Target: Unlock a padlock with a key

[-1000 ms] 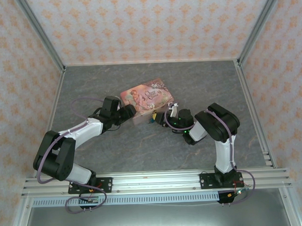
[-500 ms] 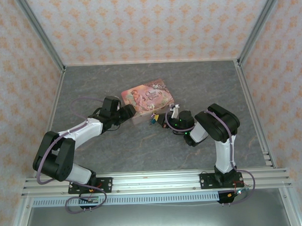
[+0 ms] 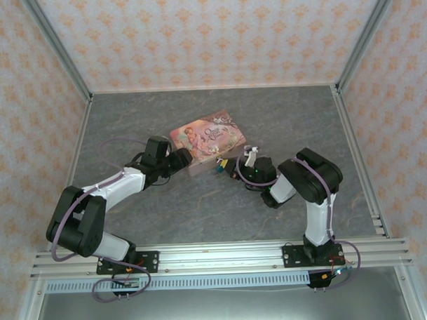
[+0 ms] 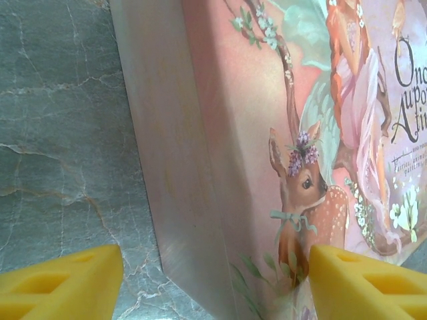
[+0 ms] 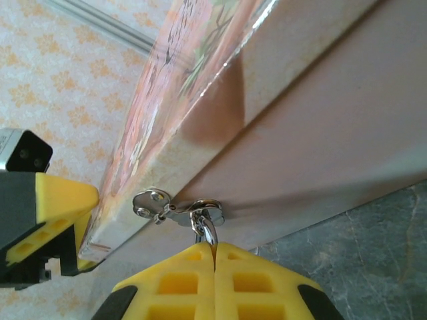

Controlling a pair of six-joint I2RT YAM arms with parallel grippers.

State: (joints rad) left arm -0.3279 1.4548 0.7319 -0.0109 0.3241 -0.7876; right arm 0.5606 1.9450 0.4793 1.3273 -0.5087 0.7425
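While left tool (image 4: 215, 283) gapes astride box (image 4: 220, 133) lettered "upo", right tool (image 5: 215, 257) is shut near silver ring (image 5: 205, 230).

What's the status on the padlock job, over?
Left gripper open, straddling pink box corner. Right gripper shut near metal ring at box side. Padlock beside box.

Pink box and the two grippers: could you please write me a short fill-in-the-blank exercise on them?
The left gripper stands ___ astride a corner of the pink box.
The right gripper is ___ near a metal ring at the box's side.
Both grippers' fingertips are ___ in colour.
Missing words: open; shut; yellow.
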